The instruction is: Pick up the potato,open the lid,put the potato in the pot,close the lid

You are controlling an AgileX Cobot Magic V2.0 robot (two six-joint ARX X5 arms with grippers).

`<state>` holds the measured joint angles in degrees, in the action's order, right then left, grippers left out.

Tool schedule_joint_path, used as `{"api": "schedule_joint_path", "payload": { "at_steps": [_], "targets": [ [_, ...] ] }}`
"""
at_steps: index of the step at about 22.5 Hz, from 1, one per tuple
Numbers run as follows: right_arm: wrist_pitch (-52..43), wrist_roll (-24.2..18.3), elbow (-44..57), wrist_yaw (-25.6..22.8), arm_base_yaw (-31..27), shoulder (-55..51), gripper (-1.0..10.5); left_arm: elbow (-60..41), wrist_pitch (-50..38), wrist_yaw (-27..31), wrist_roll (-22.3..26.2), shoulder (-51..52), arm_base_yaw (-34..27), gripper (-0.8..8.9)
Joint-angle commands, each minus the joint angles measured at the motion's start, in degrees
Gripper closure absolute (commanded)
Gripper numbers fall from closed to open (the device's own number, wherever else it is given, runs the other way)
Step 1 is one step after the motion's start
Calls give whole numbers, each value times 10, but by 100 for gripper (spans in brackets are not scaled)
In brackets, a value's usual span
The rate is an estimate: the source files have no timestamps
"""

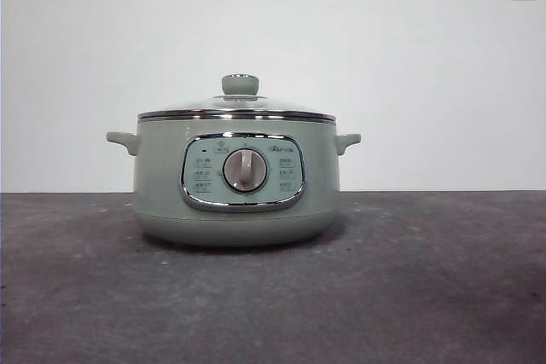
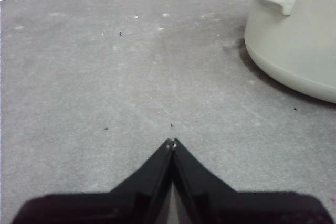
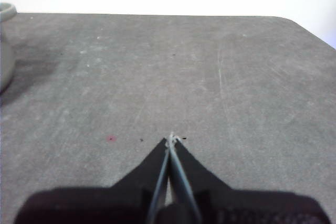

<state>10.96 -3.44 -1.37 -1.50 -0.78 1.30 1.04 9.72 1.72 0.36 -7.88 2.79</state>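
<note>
Grippers wait nearest, left (image 2: pixel 172 141) and right (image 3: pixel 171 139) each with jaws pressed together over bare table (image 1: pixel 444 296), holding nothing. Beyond them the pot (image 1: pixel 237 178) stands mid-table with its lid (image 1: pixel 237 108) seated. No view shows the potato, so a blind reach for it risks bumping the pot or knocking the lid askew.

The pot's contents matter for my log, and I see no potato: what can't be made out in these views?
- Inside of the pot: front view is level, so its wall and the closed lid hide it.
- Panel labels: too small to read.
- Pot in both wrist views: cut off by the frame edge.
- Potato: in no view.
</note>
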Motion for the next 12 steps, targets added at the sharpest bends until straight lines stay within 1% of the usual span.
{"api": "schedule_joint_path", "payload": {
  "at_steps": [1,12],
  "targets": [
    [-2,-10,5,-2,-1,-3,946,-6,-3,-2,-3,0,-1,816],
    [-3,-11,5,-2,0,-8,946,-6,-3,-2,-3,0,-1,816]
  ]
}}
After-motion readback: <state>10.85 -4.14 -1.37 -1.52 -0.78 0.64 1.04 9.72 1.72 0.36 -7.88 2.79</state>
